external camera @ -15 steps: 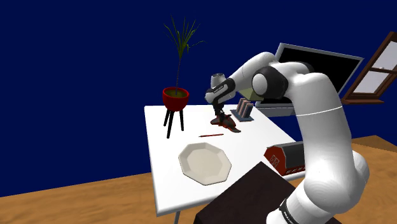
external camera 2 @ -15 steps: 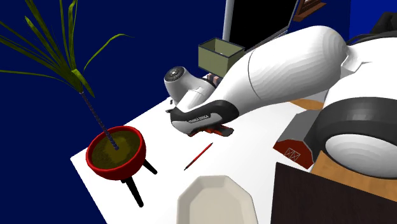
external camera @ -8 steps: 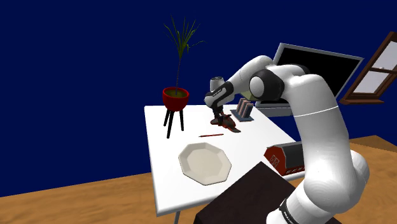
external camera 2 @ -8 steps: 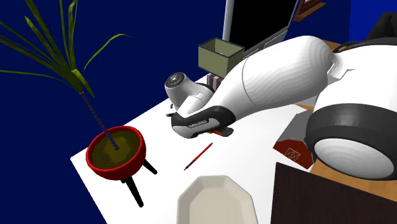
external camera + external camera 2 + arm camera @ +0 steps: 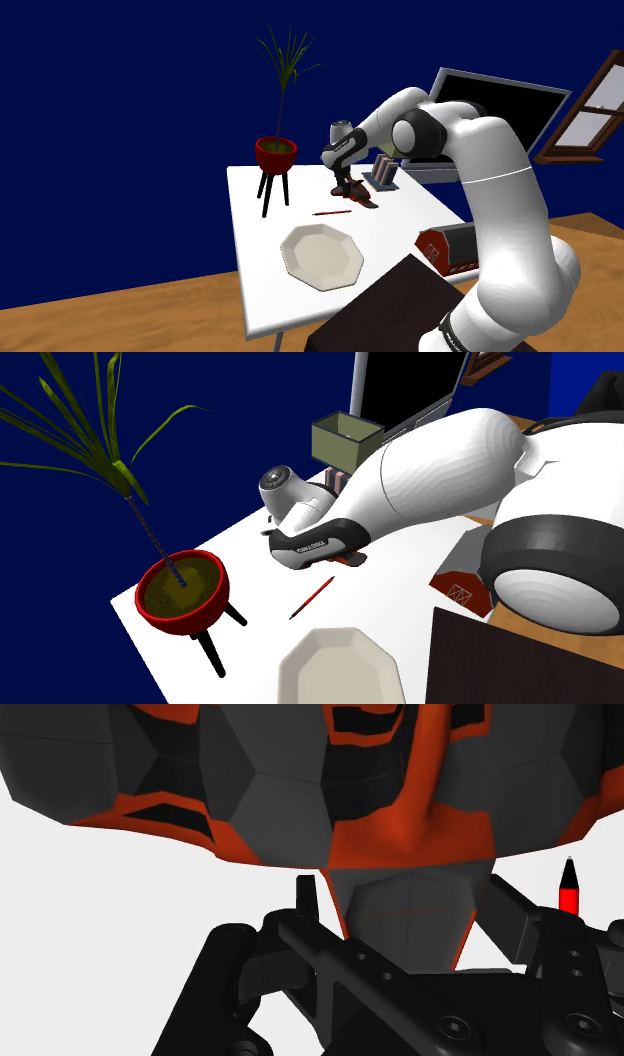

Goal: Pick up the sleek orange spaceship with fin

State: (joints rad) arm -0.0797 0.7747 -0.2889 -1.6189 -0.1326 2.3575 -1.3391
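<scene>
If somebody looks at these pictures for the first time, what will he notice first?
First the big white arm, bent over the white table with its end low over the orange and grey spaceship. Then the tall potted plant at the table's far corner, at the shoulder view's left, and the white plate nearer the camera.

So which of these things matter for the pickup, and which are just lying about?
For the job:
spaceship
gripper

Just lying about:
pencil
plate
potted plant
toy barn
box
screen
</scene>
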